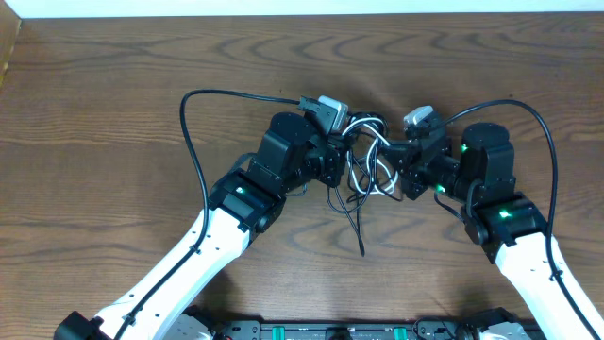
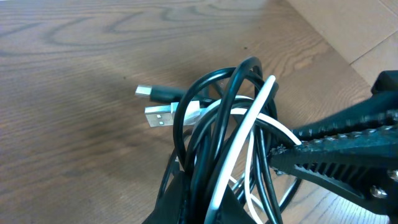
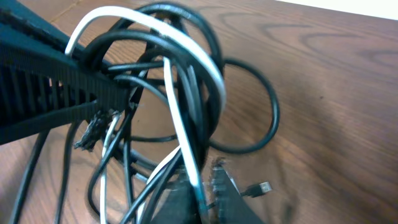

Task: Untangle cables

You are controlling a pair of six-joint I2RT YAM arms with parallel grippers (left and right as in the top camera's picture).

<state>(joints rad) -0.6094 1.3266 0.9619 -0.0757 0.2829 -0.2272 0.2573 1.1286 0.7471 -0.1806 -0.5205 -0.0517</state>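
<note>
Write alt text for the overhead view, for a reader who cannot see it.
The left gripper and right gripper are each shut on a tangle of black and white cables between them, over a wooden table. One black end trails loose.

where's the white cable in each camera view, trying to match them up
overhead: the white cable loops through the tangle near the picture's centre, just above the middle.
left wrist: it runs diagonally from right of centre down to the bottom middle.
right wrist: it arches across the top left, and a strand drops to the bottom centre.
shared landmark: the black cables looped around it, seen in all three views.
</note>
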